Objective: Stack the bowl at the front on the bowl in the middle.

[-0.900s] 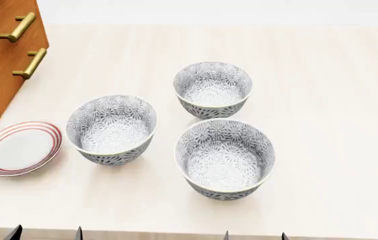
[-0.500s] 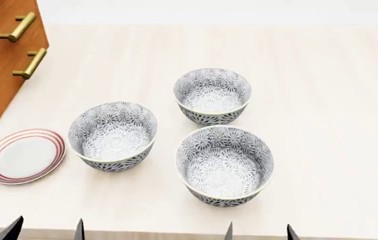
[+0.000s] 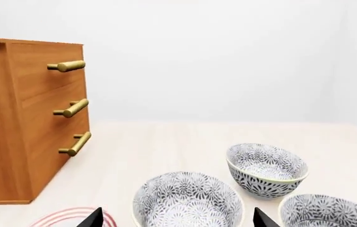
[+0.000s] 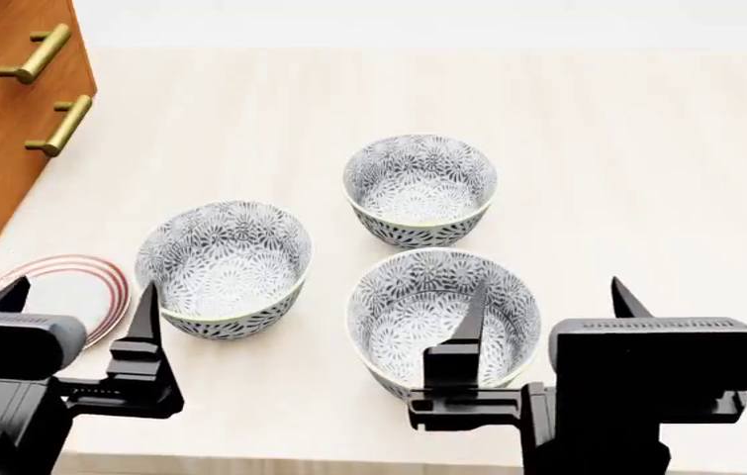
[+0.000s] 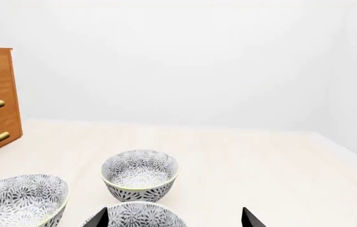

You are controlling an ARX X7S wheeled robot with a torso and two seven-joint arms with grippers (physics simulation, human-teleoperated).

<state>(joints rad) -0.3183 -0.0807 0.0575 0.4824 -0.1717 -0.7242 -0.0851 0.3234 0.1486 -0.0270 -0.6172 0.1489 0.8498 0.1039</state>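
Note:
Three grey floral bowls stand on the pale table. The front bowl (image 4: 444, 322) (image 5: 137, 216) is nearest me at the right. The middle bowl (image 4: 224, 265) (image 3: 187, 201) sits left of it and a little further back. A third bowl (image 4: 420, 188) is farthest away. My right gripper (image 4: 549, 289) (image 5: 175, 218) is open, with its left finger over the front bowl's near side. Also open is my left gripper (image 4: 80, 295) (image 3: 177, 218), just left of the middle bowl in the head view. Neither holds anything.
A white plate with red rings (image 4: 67, 295) (image 3: 65, 218) lies left of the middle bowl, partly under my left gripper. A wooden drawer cabinet (image 4: 4, 109) (image 3: 27, 118) with brass handles stands at the far left. A white wall backs the table.
Both grippers have come up from the bottom edge of the head view, well into the frame. The bowls and the plate have not moved in the last half second.

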